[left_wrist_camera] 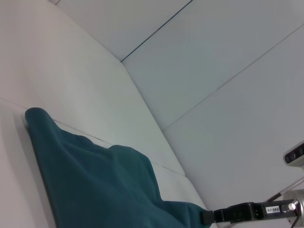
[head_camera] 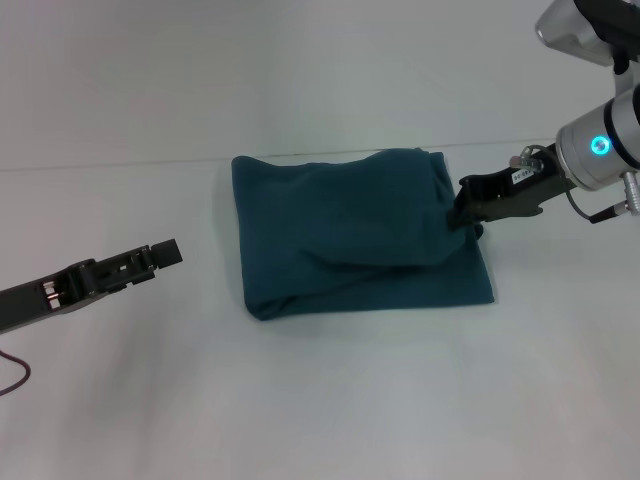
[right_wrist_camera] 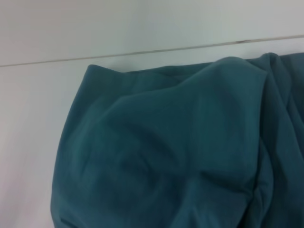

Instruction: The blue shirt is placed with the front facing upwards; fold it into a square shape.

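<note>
The blue shirt [head_camera: 350, 230] lies near the middle of the white bench [head_camera: 320, 410], already folded into a rough, thick rectangle with soft rounded corners; its matte teal cotton shows gentle creases and one raised fold bulging across the top layer. No lettering or neck label shows on the exposed surfaces. The right tool [head_camera: 468, 215] sits at the shirt's right edge, its black fingers pressed into the cloth there and pinching a bunched bit of fabric. A small white sticker with dark print sits on that tool's black body, too small to read, and a cyan light ring glows on the silver wrist behind it. The left tool [head_camera: 165, 255] hovers over bare bench well apart from the shirt's left side, holding nothing; whether its dark fingers are parted or together cannot be told. A thin seam line crosses the bench behind the shirt.
</note>
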Tool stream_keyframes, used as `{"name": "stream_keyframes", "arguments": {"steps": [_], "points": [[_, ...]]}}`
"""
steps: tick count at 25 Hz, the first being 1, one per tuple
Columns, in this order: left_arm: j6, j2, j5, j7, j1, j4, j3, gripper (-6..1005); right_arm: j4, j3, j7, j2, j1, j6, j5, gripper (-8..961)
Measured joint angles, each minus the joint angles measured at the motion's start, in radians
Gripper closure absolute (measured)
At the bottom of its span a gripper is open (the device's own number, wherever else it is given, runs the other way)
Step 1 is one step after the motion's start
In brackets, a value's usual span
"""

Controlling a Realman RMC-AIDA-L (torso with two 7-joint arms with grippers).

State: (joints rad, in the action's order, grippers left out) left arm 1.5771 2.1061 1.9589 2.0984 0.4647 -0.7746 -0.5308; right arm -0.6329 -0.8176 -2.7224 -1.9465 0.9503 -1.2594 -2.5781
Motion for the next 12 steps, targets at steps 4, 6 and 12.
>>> {"name": "stream_keyframes", "arguments": {"steps": [4,6,12], "points": [[-0.001,0.0,0.0,0.001,0.0,0.0,0.0,67,-0.003,0.001,-0.001,0.002,-0.005,-0.006,0.0,931],[-0.001,0.0,0.0,0.002,0.0,0.0,0.0,67,-0.016,0.009,-0.002,0.003,-0.007,-0.023,0.002,932],[-0.002,-0.001,0.0,0.004,0.004,0.0,0.0,67,-0.13,0.04,0.003,0.005,-0.02,-0.189,0.06,934]]}}
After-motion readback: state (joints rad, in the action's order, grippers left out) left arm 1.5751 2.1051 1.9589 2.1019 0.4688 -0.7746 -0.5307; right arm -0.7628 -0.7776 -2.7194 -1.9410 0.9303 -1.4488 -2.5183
